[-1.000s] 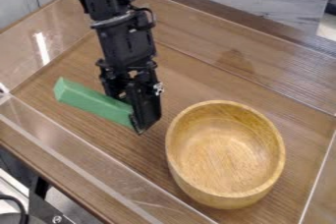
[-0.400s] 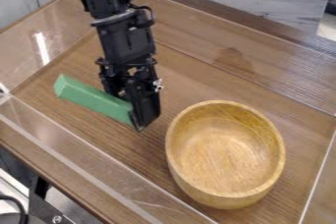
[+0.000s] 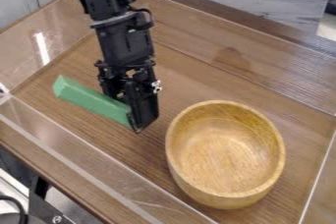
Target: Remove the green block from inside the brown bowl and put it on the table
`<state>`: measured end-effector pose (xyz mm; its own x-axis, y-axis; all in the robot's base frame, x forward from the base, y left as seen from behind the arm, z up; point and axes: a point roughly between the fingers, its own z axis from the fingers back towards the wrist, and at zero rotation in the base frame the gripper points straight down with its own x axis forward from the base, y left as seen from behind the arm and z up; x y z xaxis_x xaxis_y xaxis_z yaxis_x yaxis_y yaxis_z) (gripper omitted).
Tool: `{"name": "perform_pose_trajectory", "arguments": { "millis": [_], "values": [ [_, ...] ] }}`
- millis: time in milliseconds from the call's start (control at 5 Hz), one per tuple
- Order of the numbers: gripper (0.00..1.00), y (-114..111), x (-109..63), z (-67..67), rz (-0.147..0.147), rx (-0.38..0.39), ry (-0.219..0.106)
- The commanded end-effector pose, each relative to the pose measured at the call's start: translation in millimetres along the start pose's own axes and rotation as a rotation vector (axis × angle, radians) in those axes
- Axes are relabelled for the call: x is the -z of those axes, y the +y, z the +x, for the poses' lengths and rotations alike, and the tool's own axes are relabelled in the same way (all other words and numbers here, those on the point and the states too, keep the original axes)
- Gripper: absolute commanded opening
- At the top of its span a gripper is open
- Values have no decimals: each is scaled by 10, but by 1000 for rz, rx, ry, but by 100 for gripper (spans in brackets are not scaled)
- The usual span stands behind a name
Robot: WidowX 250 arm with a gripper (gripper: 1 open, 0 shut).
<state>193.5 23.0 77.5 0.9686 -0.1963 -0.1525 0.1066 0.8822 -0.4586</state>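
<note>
While reaching down from eleven o'clock in the frame, setting the gripper [image 3: 136, 118] over one end of the green block [image 3: 84, 95]. Pointing steeply downward, with the black fingers [image 3: 143, 110] standing on both sides of the block's five-o'clock end and covering it. Standing partly apart at the jaws, yet pinching the bar.

Showing long and flat-faced against the table [image 3: 237, 66], running from ten o'clock toward four o'clock, with the far end poking clear of the fingers at ten o'clock. Held by the gripper, though whether the covered end is touching the dark wood grain is not showing. Sitting outside the brown bowl [image 3: 226, 191], at about ten o'clock from the bowl's middle and near its rim without touching it.

Sitting upright at five o'clock in the frame, showing pale grain, a thick rim and a deep hollow holding nothing. Keeping just beside the gripper, at its four o'clock, with a strip of tabletop between the fingertips and the rim.

Running along the table's near edge from nine o'clock toward six o'clock, a clear acrylic wall [image 3: 79, 179], catching reflections, with the block held near it on the inner side.
</note>
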Motion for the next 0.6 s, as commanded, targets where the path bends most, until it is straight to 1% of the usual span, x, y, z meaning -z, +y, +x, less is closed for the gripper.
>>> {"name": "perform_pose_trajectory", "arguments": {
  "millis": [0,400],
  "values": [
    [0,45,-145,81,28,7,-43],
    [0,72,-141,79,22,2,-26]
  ]
}}
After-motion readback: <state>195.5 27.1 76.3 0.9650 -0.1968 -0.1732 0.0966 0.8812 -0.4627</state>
